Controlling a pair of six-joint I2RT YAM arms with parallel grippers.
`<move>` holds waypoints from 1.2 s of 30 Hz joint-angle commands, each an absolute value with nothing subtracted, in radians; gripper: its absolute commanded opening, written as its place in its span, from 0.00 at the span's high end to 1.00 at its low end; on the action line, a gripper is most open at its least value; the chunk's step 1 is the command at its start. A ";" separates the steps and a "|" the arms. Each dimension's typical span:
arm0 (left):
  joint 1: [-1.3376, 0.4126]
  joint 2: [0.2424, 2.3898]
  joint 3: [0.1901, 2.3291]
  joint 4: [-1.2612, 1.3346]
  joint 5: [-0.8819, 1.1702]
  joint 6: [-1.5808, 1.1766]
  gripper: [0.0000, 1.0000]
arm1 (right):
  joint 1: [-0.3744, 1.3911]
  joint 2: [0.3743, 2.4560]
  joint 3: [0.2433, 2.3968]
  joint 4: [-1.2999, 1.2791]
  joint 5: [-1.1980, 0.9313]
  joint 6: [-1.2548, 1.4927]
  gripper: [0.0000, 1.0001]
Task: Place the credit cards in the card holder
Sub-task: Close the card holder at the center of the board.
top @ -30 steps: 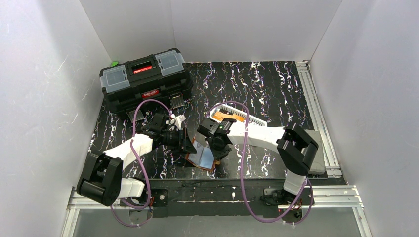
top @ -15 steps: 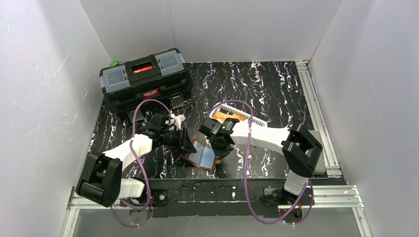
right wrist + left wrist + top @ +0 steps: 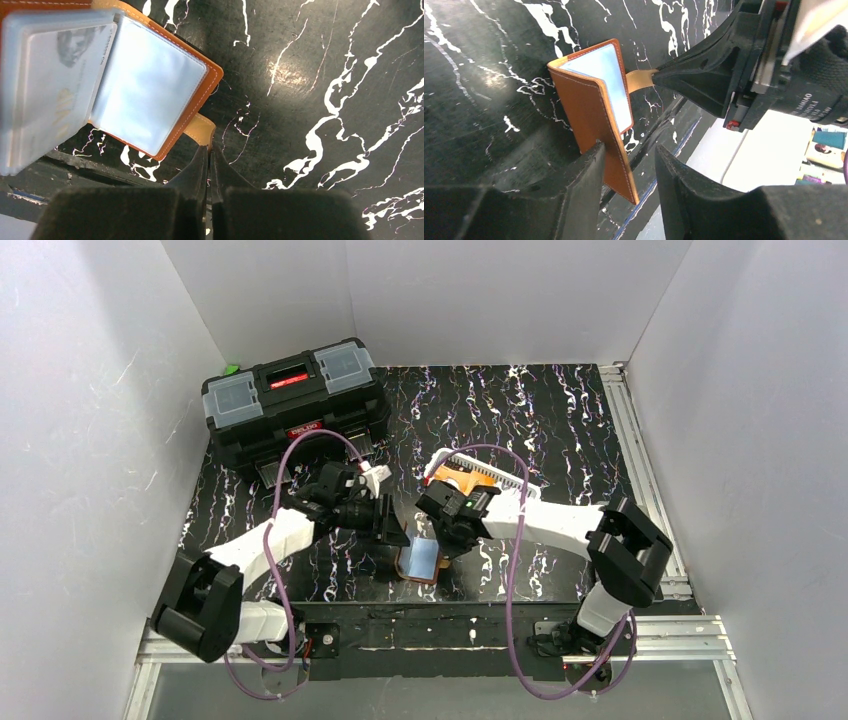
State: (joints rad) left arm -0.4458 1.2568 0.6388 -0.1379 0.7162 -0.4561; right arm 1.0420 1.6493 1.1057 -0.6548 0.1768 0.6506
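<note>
The card holder (image 3: 420,562), a brown leather wallet with clear sleeves, lies half open near the table's front edge. In the left wrist view one brown cover (image 3: 594,120) stands upright between my left gripper's (image 3: 629,150) open fingers; it touches the left finger and is apart from the right one. My right gripper (image 3: 210,147) is shut on the wallet's tan snap tab (image 3: 200,130). A whitish card (image 3: 55,90) sits inside a clear sleeve. Orange credit cards (image 3: 462,478) lie in the white basket behind the right gripper (image 3: 447,545). My left gripper (image 3: 397,537) is just left of the wallet.
A white slotted basket (image 3: 500,478) stands behind the wallet. A big black toolbox (image 3: 290,400) stands at the back left. The table's front edge and a metal rail (image 3: 450,625) run just below the wallet. White walls close in three sides.
The left gripper has moved right, up to the wallet, and the right gripper has shifted slightly right. The wallet now looks narrower, more folded up than before.
</note>
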 commanded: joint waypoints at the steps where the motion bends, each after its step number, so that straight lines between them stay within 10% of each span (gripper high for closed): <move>1: -0.496 1.317 0.647 -0.037 0.739 -0.470 0.59 | 1.032 1.571 1.045 -0.555 0.201 0.667 0.99; 20: -0.644 1.523 0.754 -0.114 0.923 -0.034 0.52 | 0.919 1.373 0.702 -0.216 0.039 0.757 0.99; 36: -0.880 1.361 0.699 -0.179 0.361 0.549 0.57 | 0.887 1.346 0.675 -0.142 -0.051 0.750 0.99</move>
